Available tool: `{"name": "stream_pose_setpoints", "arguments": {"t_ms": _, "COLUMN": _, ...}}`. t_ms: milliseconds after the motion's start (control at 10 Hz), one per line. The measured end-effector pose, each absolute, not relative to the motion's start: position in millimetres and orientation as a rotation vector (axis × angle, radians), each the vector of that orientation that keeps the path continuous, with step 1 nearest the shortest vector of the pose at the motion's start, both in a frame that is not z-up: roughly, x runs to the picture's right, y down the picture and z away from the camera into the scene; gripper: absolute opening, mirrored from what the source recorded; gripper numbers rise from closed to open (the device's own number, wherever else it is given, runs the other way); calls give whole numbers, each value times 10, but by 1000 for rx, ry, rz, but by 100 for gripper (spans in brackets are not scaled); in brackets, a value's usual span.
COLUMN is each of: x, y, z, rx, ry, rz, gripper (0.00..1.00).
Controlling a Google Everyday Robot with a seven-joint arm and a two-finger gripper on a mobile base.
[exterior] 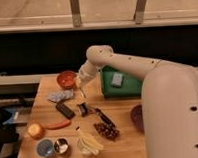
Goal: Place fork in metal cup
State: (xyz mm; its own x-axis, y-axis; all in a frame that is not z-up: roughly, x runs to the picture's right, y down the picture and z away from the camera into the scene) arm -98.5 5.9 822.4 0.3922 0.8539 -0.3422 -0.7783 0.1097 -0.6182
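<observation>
My gripper [81, 83] hangs at the end of the white arm over the back middle of the wooden table [44, 114]. It is just right of the red bowl [67, 79]. A thin silvery fork [82, 92] hangs down from it, held above the table. The small shiny metal cup [61, 145] stands near the front left edge. It touches a light blue cup [45, 147] on its left. The gripper and fork are well behind the metal cup and to its right.
A pale cup with bananas [89, 143] stands right of the metal cup. A black-handled knife [102, 117], a black block [64, 110], a red chili [58, 125], an orange fruit [35, 130] and dark grapes [108, 131] lie between. A green bin [128, 87] is behind the arm.
</observation>
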Motion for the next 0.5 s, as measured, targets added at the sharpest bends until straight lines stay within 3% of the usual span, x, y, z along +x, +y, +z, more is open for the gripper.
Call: {"name": "stream_pose_setpoints", "arguments": {"t_ms": 500, "x": -1390, "y": 517, "z": 7702, "rx": -884, "ry": -83, "rz": 1183, "gripper": 0}}
